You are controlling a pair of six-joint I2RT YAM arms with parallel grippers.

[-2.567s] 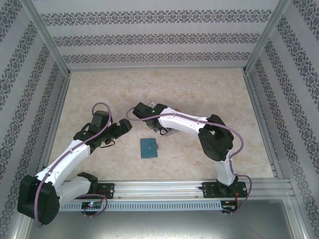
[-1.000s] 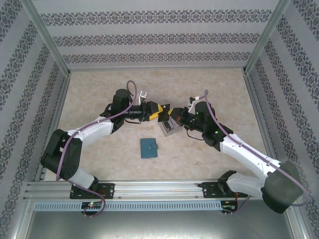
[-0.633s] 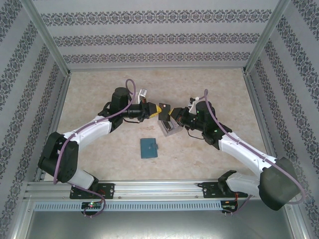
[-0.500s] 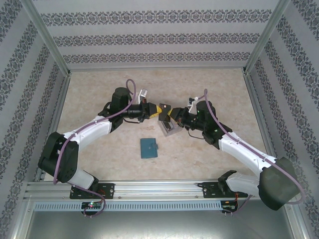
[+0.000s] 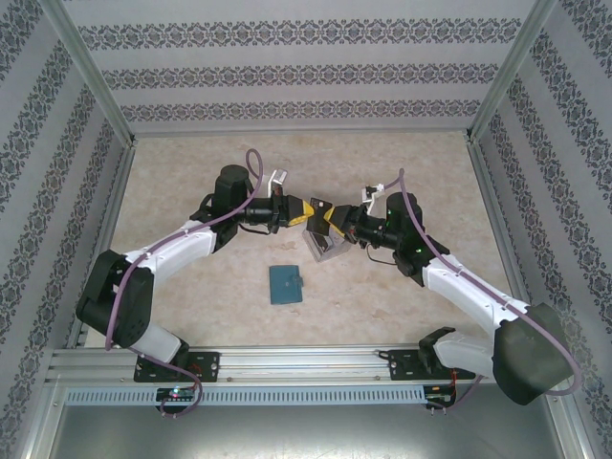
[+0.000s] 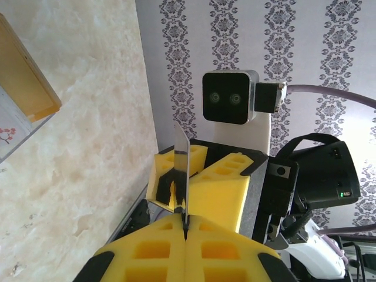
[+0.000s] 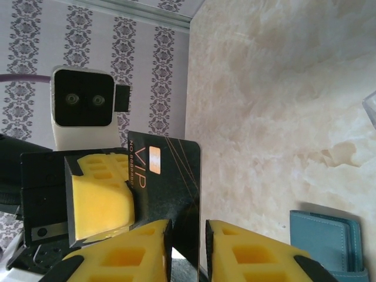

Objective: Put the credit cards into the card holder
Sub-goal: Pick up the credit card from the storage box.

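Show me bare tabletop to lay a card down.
Free: the table's far strip along the back wall, and the patch right of the right arm. Crowded: the middle, around left gripper, right gripper, card, clear box and card holder.

Bench: pale beige, marbled surface. Clear plastic box near the bench middle, set askew to the edges, partly hidden.

Walls on three sides, white paper with bands of dark ornament. On the back wall the bands run level. On the left wall and right wall they slant.

Silver post at the far left corner, its twin at the far right. Silver rail along the near edge, slotted strip just below.

Left wrist view: marbled bench meets papered wall. Right wrist view: the same, with a grey metal strip at the join.
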